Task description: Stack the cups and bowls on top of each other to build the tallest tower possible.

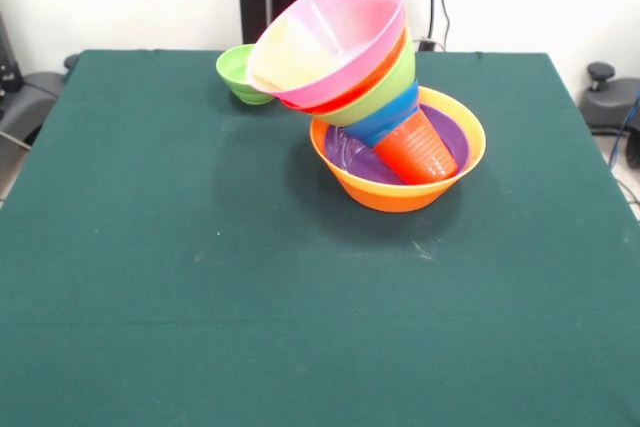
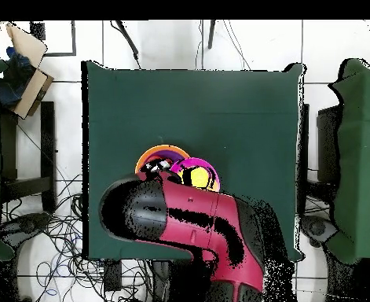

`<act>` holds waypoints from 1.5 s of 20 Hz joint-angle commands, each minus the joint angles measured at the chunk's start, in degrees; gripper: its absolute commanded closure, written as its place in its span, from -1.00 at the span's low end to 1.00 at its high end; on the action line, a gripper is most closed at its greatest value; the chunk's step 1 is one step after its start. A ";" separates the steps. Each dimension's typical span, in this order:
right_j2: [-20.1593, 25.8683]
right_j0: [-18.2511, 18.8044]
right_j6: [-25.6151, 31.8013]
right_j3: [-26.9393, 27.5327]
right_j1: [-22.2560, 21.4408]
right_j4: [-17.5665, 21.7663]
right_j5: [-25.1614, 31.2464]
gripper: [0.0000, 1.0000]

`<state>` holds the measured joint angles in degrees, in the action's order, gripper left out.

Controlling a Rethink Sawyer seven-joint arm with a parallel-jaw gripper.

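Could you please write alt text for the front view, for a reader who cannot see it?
A leaning tower of nested bowls, pink on top, balances on a red-orange cup inside a large orange bowl on a green table. A small green bowl sits apart behind it.

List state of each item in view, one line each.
orange bowl: upright on table, tower base
purple bowl: nested in orange bowl
red-orange cup: open end up, tilted, in purple bowl
blue, green, red-orange, pink bowls: nested on cup, leaning left
small green bowl: apart, behind stack
arm: over stack; gripper hidden
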<state>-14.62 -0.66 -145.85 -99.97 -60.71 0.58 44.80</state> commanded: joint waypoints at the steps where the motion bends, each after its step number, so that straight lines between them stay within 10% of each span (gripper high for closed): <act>1: 5.74 0.22 3.49 -6.18 3.41 3.47 -5.18 1.00; 29: 9.02 -0.36 0.58 -12.73 5.01 1.74 -19.46 1.00; 30: 9.46 0.05 0.73 -12.88 4.89 2.18 -20.08 -1.00</act>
<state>-11.39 -1.84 -145.85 -107.82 -58.61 1.68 26.83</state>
